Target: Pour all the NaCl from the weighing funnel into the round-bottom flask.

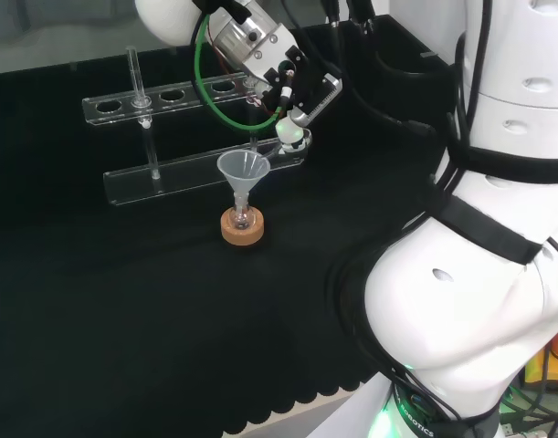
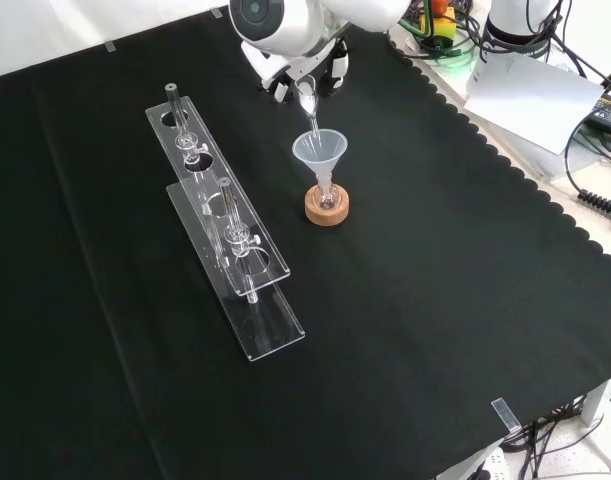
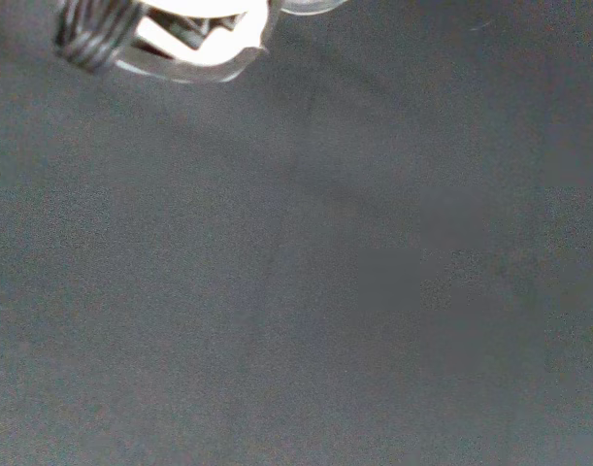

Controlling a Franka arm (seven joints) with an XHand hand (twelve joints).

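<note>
1. The counter (image 2: 435, 300) is draped in black cloth with a scalloped hem along its edge; in the front view a pale surface with white paper (image 2: 530, 95) and dark cables (image 2: 595, 200) lies beyond that hem.
2. A clear plastic test-tube rack (image 2: 230, 240) stands on the cloth, well apart from the robot hand, with slim glass tubes (image 1: 135, 78) upright in some of its holes.
3. I can make out no readable writing or labels on the ware itself; any print on the arm is too small to tell.
4. The robot hand (image 1: 292, 91) hangs above the cloth at the end of the white arm (image 1: 479, 274), a green cable (image 1: 205, 87) looping beside it.
5. Its fingers are curled around a small clear piece, the weighing funnel (image 2: 308, 100), which is tilted with its narrow end pointing downward from the robot hand.
6. Just below the robot hand stands a clear cone-shaped funnel (image 1: 243, 169), its wide mouth right beneath the tip of the weighing funnel.
7. That funnel's stem sits in the neck of the small round-bottom flask (image 1: 243, 219), which is glass and hard to see.
8. The flask rests in a cork ring (image 2: 327, 208), a tan stand on the black cloth, directly under the robot hand's load.
9. Whether any white salt is left in the weighing funnel, I cannot tell.
10. From the wrist, a blurred white part of the robot hand (image 3: 194, 29) shows against plain black cloth.
</note>
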